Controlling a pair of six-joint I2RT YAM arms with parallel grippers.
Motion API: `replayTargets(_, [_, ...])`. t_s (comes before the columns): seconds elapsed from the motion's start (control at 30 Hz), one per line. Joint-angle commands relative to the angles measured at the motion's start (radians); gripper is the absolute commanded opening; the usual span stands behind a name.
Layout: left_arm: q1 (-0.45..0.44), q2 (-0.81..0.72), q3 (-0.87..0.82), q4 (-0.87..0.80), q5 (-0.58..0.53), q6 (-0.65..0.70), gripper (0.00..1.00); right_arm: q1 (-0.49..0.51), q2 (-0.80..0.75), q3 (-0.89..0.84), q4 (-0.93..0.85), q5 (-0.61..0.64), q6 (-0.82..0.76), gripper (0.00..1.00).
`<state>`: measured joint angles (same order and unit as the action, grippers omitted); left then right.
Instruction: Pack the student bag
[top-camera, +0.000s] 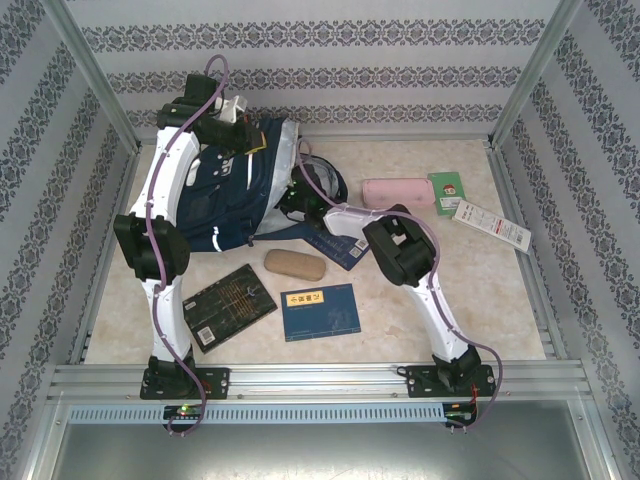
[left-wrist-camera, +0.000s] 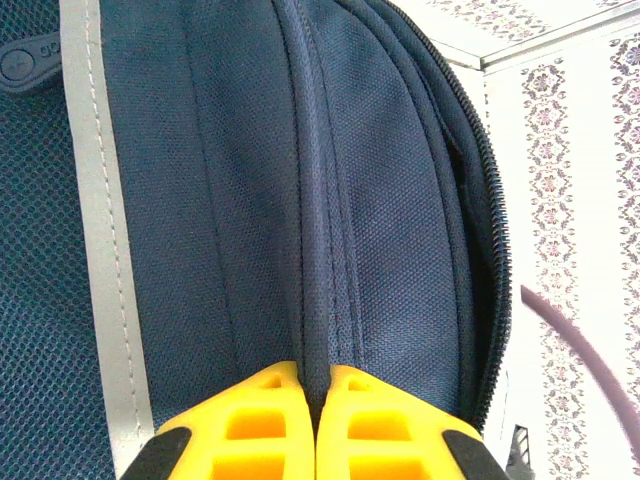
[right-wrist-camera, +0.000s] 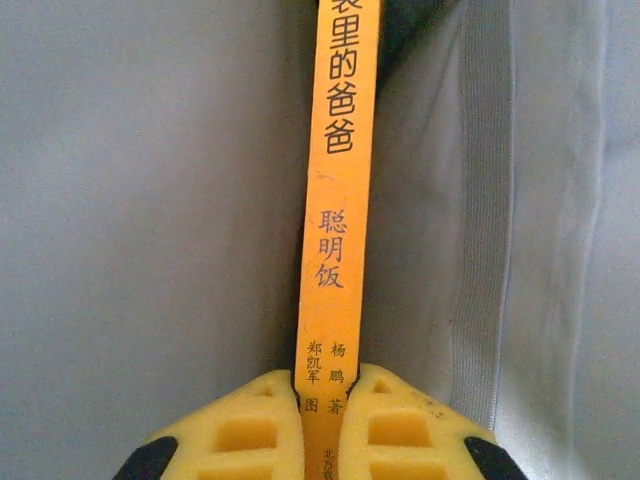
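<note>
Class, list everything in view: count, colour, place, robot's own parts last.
student bag: one, navy, white stripes, far left
black book: one, black, gold print, near left
blue book: one, blue, near centre
tan case: one, tan, between bag and books
dark blue book: one, partly hidden, right of case
pink pouch: one, pink, far right
green card: one, green, beside pouch
white box: one, white, right of card
orange book: one, orange spine, gripped, pale fabric around it
left claw: one, yellow pads, shut on bag seam
right claw: one, yellow pads, shut on orange book
</note>
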<state>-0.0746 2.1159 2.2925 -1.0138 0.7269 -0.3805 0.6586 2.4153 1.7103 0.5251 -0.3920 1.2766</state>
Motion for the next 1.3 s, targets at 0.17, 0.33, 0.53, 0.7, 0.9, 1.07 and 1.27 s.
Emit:
replayTargets(0.17, [0.003,-0.016,0.014,0.062,0.064,0.046,0.0,0.005,-0.007,0.04,-0.122,0.026,-0.085,0.45])
replayTargets(0.33, [0.003,-0.01,0.0,0.053,0.036,0.066,0.0,-0.024,-0.107,-0.032,-0.186,0.047,-0.151,0.57])
replayTargets(0.53, [0.004,-0.011,-0.032,0.038,-0.05,0.108,0.0,-0.06,-0.225,-0.143,-0.226,0.041,-0.191,0.67])
replayTargets(0.7, [0.007,-0.004,-0.055,-0.003,-0.185,0.162,0.0,-0.078,-0.362,-0.263,-0.294,0.063,-0.265,0.66])
replayTargets(0.9, [0.021,0.001,-0.109,0.017,-0.255,0.16,0.0,-0.106,-0.543,-0.421,-0.44,0.114,-0.408,0.65])
replayTargets(1.07, [0.024,0.021,-0.112,0.041,-0.279,0.126,0.0,-0.151,-0.624,-0.52,-0.566,0.095,-0.523,0.61])
replayTargets(1.27, [0.024,0.021,-0.114,0.057,-0.237,0.101,0.19,-0.165,-0.564,-0.485,-0.719,0.068,-0.721,0.17])
